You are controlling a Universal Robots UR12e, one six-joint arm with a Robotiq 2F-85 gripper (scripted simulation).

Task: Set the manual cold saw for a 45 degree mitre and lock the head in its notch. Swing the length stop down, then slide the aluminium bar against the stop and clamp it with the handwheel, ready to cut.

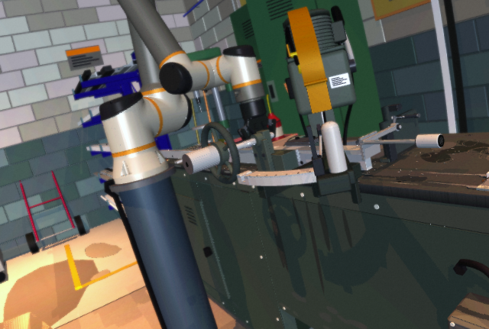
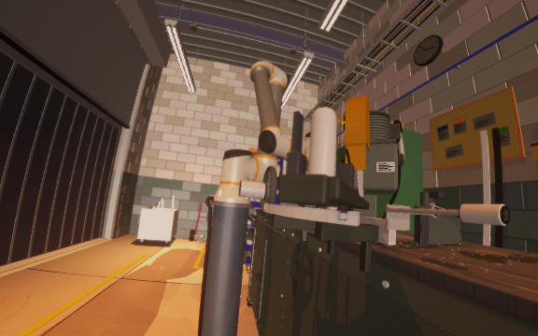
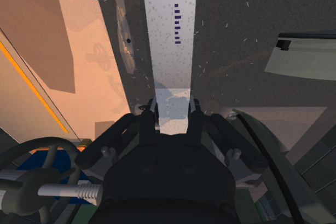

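Note:
The aluminium bar (image 3: 169, 40) lies flat along the saw bed, behind the dark handwheel (image 1: 220, 152) with its ribbed grey handle (image 1: 201, 158). I hold the bar's near end in my closed gripper (image 3: 173, 109), which reaches straight down onto it (image 1: 249, 130). The saw head (image 1: 320, 65), grey with an orange blade guard, stands raised to the right. Its white mitre handle (image 1: 333, 146) sits over the curved mitre scale (image 1: 276, 177). The length stop rod (image 1: 395, 141) with a white knob (image 1: 429, 141) reaches right over the bench.
A green cabinet (image 1: 300, 10) and brick wall stand behind the saw. A grey plate (image 3: 301, 57) lies on the bed right of the bar. The robot's blue pedestal (image 1: 166, 254) stands at the bench front. A red hand truck (image 1: 47, 215) waits on the floor.

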